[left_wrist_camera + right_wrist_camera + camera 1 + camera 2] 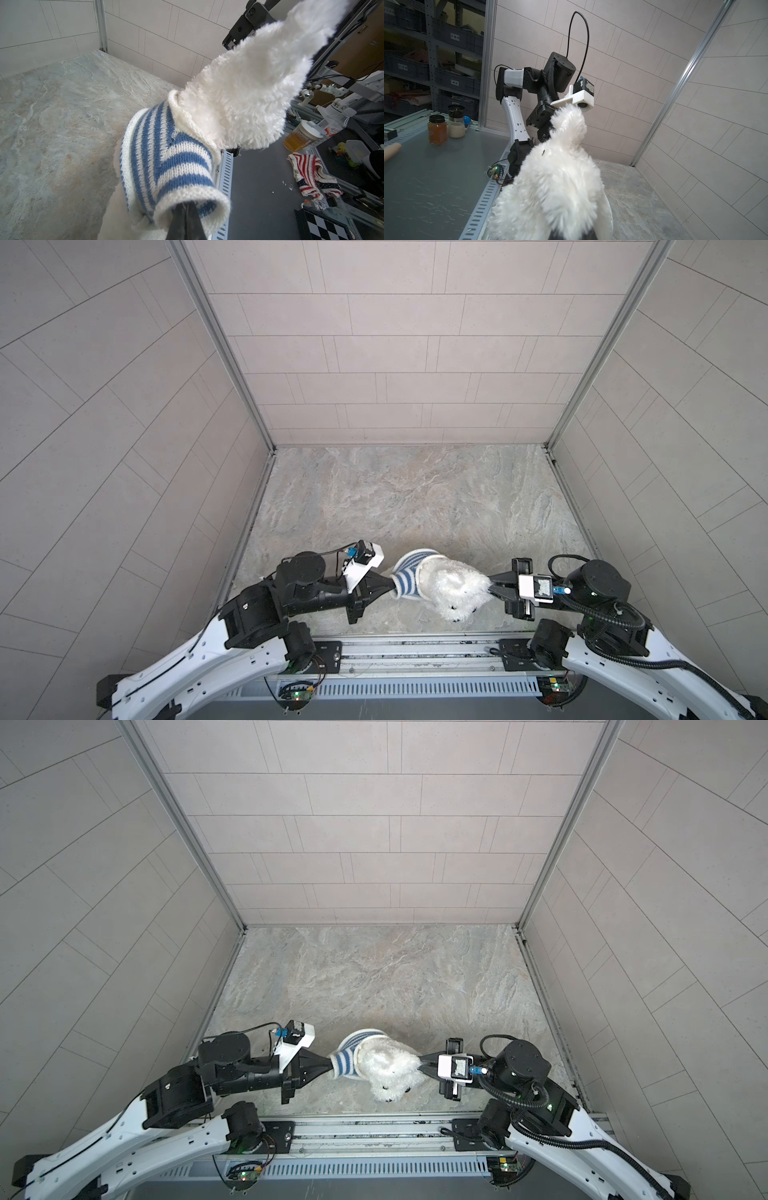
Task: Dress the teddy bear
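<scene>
Bench point(395, 497): grey-beige marbled slab. Tiled walls point(374, 364) stand along the left, right and far edges; a metal rail point(415, 645) runs along the near edge. Over the slab, close to the middle of the near edge: teddy bear point(453, 589), partly in a striped shirt point(405, 577). Whether it touches the slab cannot be told.

plastic cup point(301, 137): print reads roughly "super cup"; shelf bin labels point(454, 37) too blurred.

soft even light, faint shadows, wide-angle edge distortion, slight blur
</scene>
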{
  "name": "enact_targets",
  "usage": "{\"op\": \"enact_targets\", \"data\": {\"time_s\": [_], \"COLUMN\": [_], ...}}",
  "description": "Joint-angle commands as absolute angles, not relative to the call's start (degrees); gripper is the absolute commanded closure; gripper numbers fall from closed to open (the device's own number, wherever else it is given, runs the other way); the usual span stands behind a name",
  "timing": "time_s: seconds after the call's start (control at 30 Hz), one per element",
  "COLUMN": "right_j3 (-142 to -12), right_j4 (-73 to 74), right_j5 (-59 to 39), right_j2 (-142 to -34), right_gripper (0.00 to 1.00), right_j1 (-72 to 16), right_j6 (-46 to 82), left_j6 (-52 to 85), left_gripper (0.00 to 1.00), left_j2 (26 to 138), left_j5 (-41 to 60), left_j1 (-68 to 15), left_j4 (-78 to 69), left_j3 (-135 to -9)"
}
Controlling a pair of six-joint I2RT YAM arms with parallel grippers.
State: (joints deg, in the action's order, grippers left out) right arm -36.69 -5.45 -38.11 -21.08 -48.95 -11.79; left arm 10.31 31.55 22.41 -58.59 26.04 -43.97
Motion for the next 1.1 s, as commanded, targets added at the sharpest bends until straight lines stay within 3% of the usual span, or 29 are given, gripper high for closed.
{"op": "enact_targets", "data": {"time_s": [0.0, 0.17, 0.37, 0.63, 1.07], "right_j3": [-37.0, -36.8, -37.2, -37.2, -37.4], "right_j4": [-2.3, -2.0, -1.6, -1.6, -1.5], "right_j5": [-38.5, -38.4, -38.6, -38.6, -38.8], "right_j2": [-19.7, -19.8, -20.2, -20.3, -20.6], "right_gripper": [1.00, 1.00, 1.00, 1.00, 1.00], "right_j1": [-48.9, -48.9, -48.9, -48.9, -48.9], "right_j6": [-12.9, -12.7, -12.8, -12.6, -12.5], "left_j6": [8.8, 8.2, 7.2, 3.7, 1.8], "left_gripper": [0.93, 0.74, 0.63, 0.62, 0.66], "left_j2": [32.2, 33.1, 34.4, 33.8, 35.9], "left_j5": [21.2, 19.9, 18.1, 7.7, 3.6], "left_j1": [-59.6, -60.6, -61.3, -64.9, -65.1], "left_j4": [23.8, 22.7, 22.1, 22.6, 22.2], "left_j3": [-44.6, -44.0, -44.0, -44.6, -45.1]}}
